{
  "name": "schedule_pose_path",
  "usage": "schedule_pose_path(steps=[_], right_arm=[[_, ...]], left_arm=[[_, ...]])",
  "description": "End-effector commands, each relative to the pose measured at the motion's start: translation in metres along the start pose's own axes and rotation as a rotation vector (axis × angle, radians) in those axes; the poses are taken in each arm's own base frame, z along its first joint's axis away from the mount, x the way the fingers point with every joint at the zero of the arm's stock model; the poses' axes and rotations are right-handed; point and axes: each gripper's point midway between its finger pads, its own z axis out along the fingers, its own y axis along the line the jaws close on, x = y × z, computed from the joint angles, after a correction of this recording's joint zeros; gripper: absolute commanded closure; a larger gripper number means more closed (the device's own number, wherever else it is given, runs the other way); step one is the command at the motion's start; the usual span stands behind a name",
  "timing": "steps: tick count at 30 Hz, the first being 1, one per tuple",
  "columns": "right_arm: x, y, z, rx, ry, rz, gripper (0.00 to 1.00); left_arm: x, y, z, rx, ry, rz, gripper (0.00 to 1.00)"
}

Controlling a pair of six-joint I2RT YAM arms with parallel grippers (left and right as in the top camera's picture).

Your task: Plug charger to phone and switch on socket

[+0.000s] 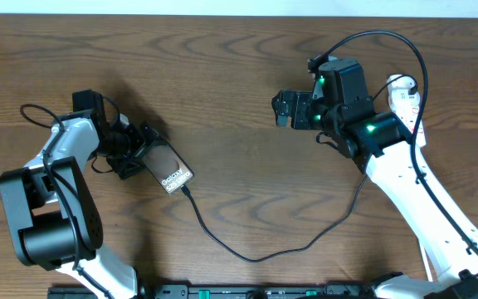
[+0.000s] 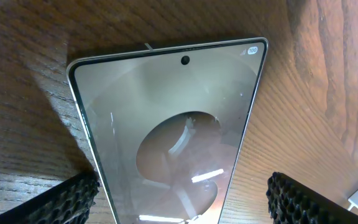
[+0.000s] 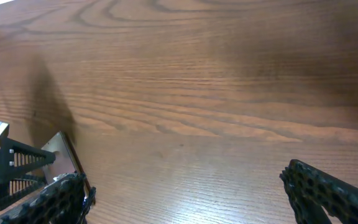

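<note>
Phone [image 1: 169, 172] flat on bench [image 1: 239, 50] between left gripper [image 1: 145, 156] jaws, apart; right gripper [image 1: 281, 110] jaws apart, empty. Risk: shifting phone tugs charger [image 1: 260, 259] tip loose; seating not discernible.

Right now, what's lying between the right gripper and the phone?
Nothing: in the overhead view only bare table separates the right gripper from the phone. The charger loops off to the side of that stretch.

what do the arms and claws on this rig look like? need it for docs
Left arm and right arm: white link shells, black joint housings, black cables looped alongside. Green lights glow on the right arm. Left claw and right claw: black, two fingers, honeycomb-textured pads.
</note>
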Motion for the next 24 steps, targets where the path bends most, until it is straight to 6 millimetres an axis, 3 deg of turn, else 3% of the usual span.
schedule_pose_path(steps=[1, 5, 15, 20, 24], right_arm=[[-0.001, 0.001, -0.001, 0.006, -0.006, -0.019, 0.01], [-0.001, 0.001, -0.001, 0.007, -0.006, -0.019, 0.01], [-0.002, 0.001, -0.001, 0.009, -0.008, -0.019, 0.01], [-0.002, 0.001, -0.001, 0.009, -0.008, -0.019, 0.01], [-0.002, 0.001, -0.001, 0.009, -0.008, -0.019, 0.01]], left_arm=[[0.030, 0.108, 0.032, -0.413, 0.088, -0.092, 0.08], [0.028, 0.109, 0.022, -0.445, 0.060, -0.082, 0.08], [0.024, 0.088, -0.009, -0.404, -0.025, -0.057, 0.09], [0.023, 0.065, -0.034, -0.325, -0.099, -0.027, 0.08], [0.024, 0.033, -0.059, -0.199, -0.176, 0.017, 0.08]])
